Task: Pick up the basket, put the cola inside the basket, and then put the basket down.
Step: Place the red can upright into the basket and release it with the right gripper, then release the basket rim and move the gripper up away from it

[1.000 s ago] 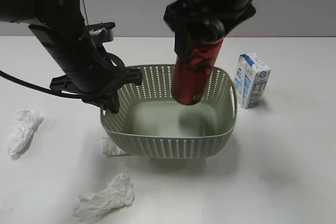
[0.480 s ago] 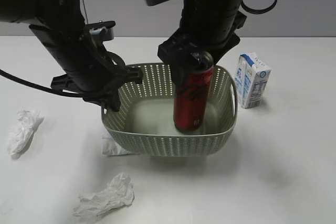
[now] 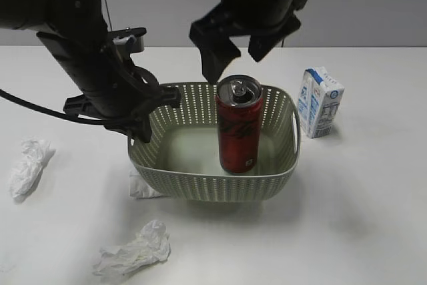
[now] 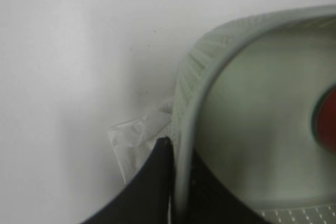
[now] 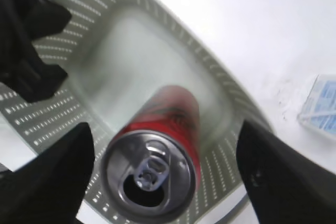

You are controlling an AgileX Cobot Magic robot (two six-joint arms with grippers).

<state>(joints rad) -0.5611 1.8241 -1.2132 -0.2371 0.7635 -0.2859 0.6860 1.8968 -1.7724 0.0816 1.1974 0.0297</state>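
Now that the black fingers of the right gripper are spread wide and holding nothing, the cola is standing on its own. A second ago those fingers were wrapped around the can, tipping it down into the basket. Half a second ago they were setting it straight on the floor of the basket. Now they are lifting away above the can top, with one finger on each side and a gap all around it. In the right wrist view the silver top with its pull tab is showing between the two fingers, and the picture is blurry, so I think the arm is moving.

Over at 9 o'clock from the can, the left gripper is pinching the basket rim. In the left wrist view one dark finger is pressing the outside of the wall and the other part is sitting inside, so the rim is squeezed between them. That grip looks the same as it did a second ago.

I cannot tell if the basket is touching the table or hanging a bit above it.

So the can part of the job looks done. What is left, I think, is setting the basket down and letting the rim go.

A blue and white carton is standing at 3 o'clock from the basket, close to it. Crumpled paper is lying at 7 o'clock.
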